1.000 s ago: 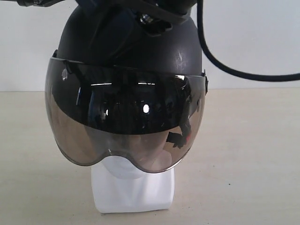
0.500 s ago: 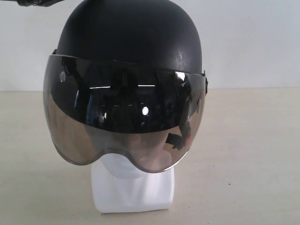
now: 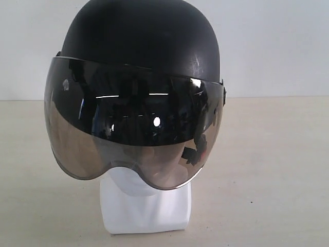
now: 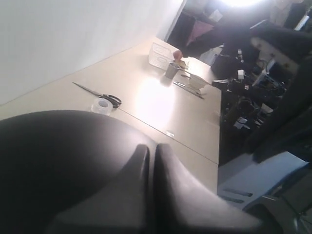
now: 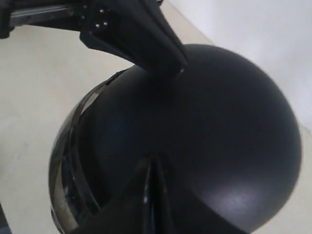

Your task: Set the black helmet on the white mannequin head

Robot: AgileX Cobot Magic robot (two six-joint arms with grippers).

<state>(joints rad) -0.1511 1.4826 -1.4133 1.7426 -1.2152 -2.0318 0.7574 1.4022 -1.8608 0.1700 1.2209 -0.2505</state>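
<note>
The black helmet (image 3: 144, 46) sits on the white mannequin head (image 3: 146, 208), its smoky visor (image 3: 128, 134) covering the face so that only chin, neck and squared base show. Neither gripper appears in the exterior view. In the left wrist view my left gripper (image 4: 152, 148) is shut and empty, with its tips just over the helmet's dome (image 4: 58, 156). Seen from the right wrist, my right gripper (image 5: 155, 160) is shut and empty at the near side of the dome (image 5: 229, 146). The left gripper (image 5: 176, 67) points down at the crown from the far side.
The head stands on a beige table (image 3: 272, 170) in front of a white wall. Farther along the table lie scissors (image 4: 105, 96), a tape roll (image 4: 101, 105), a clear box (image 4: 161, 54) and a cup (image 4: 171, 69). Dark equipment (image 4: 253, 87) stands beyond the table edge.
The arm and black cable that hung over the helmet's top a second ago have left the exterior view. The helmet has settled slightly, its visor shifting a little left and up.
</note>
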